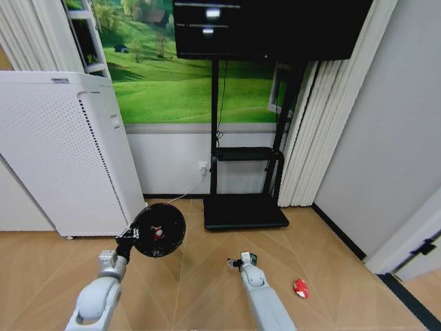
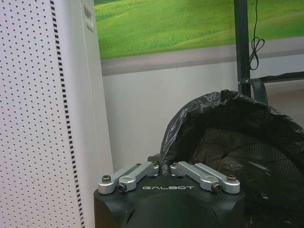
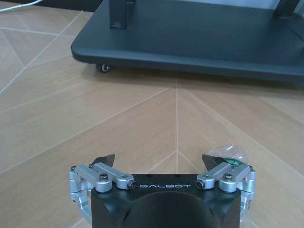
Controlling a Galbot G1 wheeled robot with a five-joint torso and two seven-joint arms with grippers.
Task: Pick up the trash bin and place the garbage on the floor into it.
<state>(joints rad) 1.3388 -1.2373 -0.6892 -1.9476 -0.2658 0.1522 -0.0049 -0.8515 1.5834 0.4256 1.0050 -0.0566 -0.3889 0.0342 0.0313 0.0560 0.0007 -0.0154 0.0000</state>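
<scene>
Fingers of my left gripper (image 2: 164, 166) are clenching the liner at the rim of the trash bin (image 1: 158, 230), lower left of the head view, its mouth tipped toward me. My right gripper (image 3: 159, 161) is spreading wide, low over the wooden floor (image 3: 57, 118), one finger (image 3: 211, 160) just beside the greenish bottle (image 3: 231, 156). A red scrap (image 1: 300, 288) is lying lower right, out on the open floor.

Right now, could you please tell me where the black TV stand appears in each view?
Head view: black TV stand at centre, against the wall.
Left wrist view: its post rises beyond the trash bin.
Right wrist view: its wheeled base lies ahead on the floor.
Shared landmark: the meadow mural, in head and left wrist views.
</scene>
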